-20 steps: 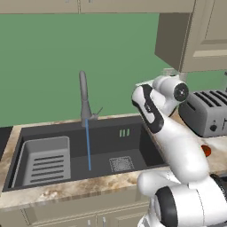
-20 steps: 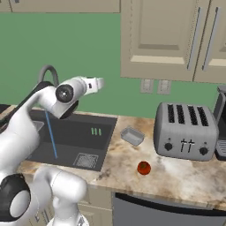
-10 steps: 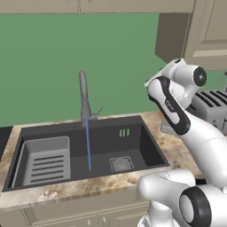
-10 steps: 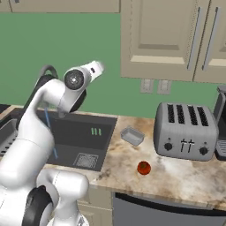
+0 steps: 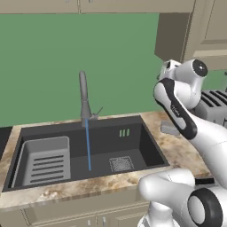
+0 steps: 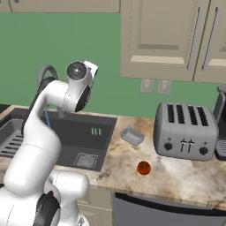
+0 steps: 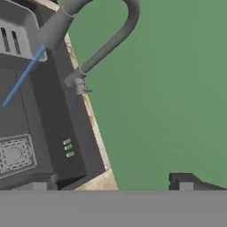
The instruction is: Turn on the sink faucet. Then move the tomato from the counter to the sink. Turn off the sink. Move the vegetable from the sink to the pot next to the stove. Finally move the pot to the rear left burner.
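A four-slot silver toaster (image 6: 185,130) stood at the counter's rear edge against the green wall, a small grey rectangular dish (image 6: 132,136) lay to its left nearer the basin, and beige wall cabinets (image 6: 176,37) hung above an outlet (image 6: 154,86).

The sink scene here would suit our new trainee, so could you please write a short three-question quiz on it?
1. True or false: water is running from the faucet into the sink.
2. Where does the tomato lie? A) in the sink B) on the counter, in front of the toaster C) in the small grey tray
3. Fill in: in the left base view, the ribbed grey insert sits in the ____ part of the sink.

Key: 1 true; 2 B; 3 left
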Robot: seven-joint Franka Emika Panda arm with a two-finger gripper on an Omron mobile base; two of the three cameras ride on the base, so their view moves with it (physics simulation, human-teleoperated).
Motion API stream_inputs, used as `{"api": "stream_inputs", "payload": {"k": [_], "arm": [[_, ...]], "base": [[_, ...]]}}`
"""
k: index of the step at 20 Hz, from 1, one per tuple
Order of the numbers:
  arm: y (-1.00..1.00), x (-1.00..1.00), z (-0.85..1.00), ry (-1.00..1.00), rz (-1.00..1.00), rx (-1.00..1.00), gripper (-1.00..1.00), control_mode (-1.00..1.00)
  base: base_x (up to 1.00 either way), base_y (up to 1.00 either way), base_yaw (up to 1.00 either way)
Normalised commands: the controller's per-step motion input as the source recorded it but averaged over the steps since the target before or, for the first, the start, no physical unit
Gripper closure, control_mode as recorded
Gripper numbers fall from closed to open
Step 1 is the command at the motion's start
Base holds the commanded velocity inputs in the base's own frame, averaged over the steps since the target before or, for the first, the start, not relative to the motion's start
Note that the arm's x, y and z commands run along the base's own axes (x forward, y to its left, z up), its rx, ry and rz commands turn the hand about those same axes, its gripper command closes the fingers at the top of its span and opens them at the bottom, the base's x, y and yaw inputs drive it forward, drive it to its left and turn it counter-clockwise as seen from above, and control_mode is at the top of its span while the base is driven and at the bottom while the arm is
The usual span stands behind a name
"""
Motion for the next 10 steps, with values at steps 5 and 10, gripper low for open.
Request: {"api": "stream_inputs", "payload": {"k": [5, 10], "arm": [[-0.15, -0.38, -0.38, 0.14, 0.32, -0.55, -1.0, -1.0], [-0.38, -0.47, -0.37, 0.17, 0.32, -0.44, -1.0, -1.0]], "base": [[0.0, 0.0, 0.0], [0.0, 0.0, 0.0]]}}
